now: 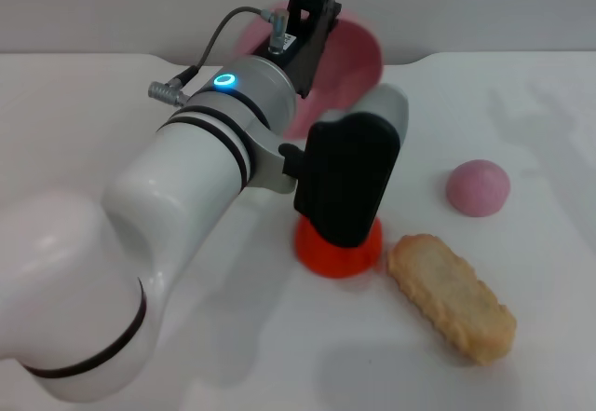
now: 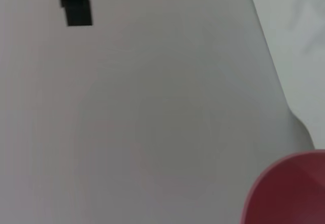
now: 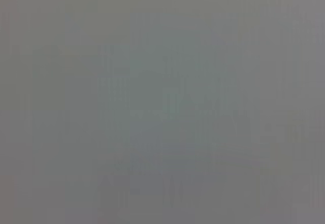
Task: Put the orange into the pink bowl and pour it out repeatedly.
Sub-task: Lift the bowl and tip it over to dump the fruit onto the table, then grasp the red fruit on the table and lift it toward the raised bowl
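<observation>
We see the left gripper (image 1: 312, 20) up by the tilted pink bowl (image 1: 358, 52), fingers hidden, so we cannot tell if it holds the bowl. The orange (image 1: 337, 251) lies on table (image 1: 521, 85), btw. arm and bun (image 1: 452, 297). Mauve ball (image 1: 478, 188) is apart.

The left arm (image 1: 214, 197) hides most of the orange (image 1: 337, 254) and pink bowl (image 1: 358, 52).

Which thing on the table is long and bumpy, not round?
The cream bun, nearest the camera. The orange and the pink ball are both round.
</observation>
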Robot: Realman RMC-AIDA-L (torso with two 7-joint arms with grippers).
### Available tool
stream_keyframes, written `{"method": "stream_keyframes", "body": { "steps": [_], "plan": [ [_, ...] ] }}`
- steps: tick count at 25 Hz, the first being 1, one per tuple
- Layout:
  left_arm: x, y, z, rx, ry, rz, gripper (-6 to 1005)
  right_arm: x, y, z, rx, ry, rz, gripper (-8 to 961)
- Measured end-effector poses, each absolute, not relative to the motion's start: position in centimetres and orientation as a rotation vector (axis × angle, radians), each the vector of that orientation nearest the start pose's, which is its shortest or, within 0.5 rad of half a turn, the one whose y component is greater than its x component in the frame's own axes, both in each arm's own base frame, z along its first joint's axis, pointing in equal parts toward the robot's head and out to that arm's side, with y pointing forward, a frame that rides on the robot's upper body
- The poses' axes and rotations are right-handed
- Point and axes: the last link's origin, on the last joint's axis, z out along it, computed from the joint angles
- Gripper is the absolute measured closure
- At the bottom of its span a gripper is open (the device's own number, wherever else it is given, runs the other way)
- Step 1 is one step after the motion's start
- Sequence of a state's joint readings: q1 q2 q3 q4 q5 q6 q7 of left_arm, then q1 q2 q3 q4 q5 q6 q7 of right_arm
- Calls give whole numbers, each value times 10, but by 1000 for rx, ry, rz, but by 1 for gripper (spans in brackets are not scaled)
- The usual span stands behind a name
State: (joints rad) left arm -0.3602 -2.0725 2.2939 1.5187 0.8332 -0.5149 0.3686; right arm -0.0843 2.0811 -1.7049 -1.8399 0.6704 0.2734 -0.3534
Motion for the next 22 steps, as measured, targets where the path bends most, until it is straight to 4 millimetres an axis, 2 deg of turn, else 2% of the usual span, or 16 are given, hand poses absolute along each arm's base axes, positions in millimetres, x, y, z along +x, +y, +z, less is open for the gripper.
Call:
{"method": "stream_keyframes", "body": {
  "steps": [4, 8, 13, 15, 19, 22],
  "plan": [
    [-88, 337, -74, -1734, 1085, 531, 958, 164, 326, 87, -1740, 655, 657, 284],
    [-85, 341, -71, -1769, 959, 474, 958, 165, 327, 88, -1741, 660, 653, 280],
    [-78, 363, -50, -1822, 477, 363, 957, 163, 328, 82, -1778, 688, 639, 274],
    [-84, 373, -42, -1862, 253, 364, 957, 162, 328, 82, -1783, 693, 640, 271],
    [-96, 382, -34, -1978, -87, 372, 957, 159, 331, 75, -1835, 696, 611, 266],
    [-109, 390, -20, -2036, -358, 327, 957, 154, 334, 67, -1889, 705, 582, 263]
  ]
}}
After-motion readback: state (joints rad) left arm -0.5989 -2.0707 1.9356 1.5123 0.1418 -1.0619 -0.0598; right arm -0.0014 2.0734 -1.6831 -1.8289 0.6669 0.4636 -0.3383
